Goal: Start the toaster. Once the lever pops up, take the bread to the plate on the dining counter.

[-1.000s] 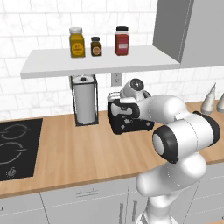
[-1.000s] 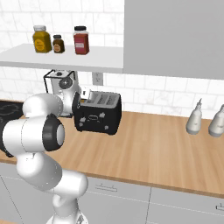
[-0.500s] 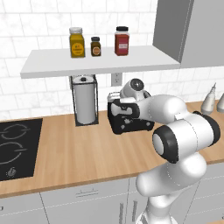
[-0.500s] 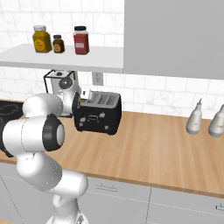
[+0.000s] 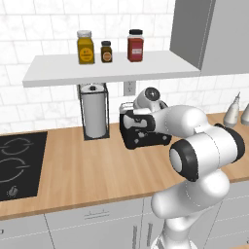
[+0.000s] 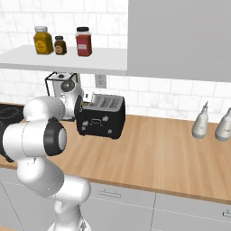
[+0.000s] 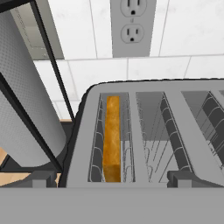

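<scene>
The black toaster (image 5: pixel 146 138) stands on the wood worktop against the tiled wall, seen front-on in the right base view (image 6: pixel 100 121). From above, its grey slotted top (image 7: pixel 148 131) shows the bread (image 7: pixel 113 138) edge-up in the leftmost slot, golden-orange crust showing. My gripper (image 7: pixel 113 180) hangs open just over the toaster's near end, one fingertip (image 7: pixel 41 179) on each side of the bread's slot, nothing between them. The hand sits at the toaster's top left corner (image 5: pixel 132 118). The plate and the dining counter are out of view.
A paper-towel roll (image 5: pixel 94 114) in a black wire holder stands close left of the toaster. Above hangs a white shelf (image 5: pixel 58 73) with three jars. A wall outlet (image 7: pixel 132 26) is behind the toaster. A black cooktop (image 5: pixel 17 163) lies far left; two pale bottles (image 6: pixel 200 122) stand right.
</scene>
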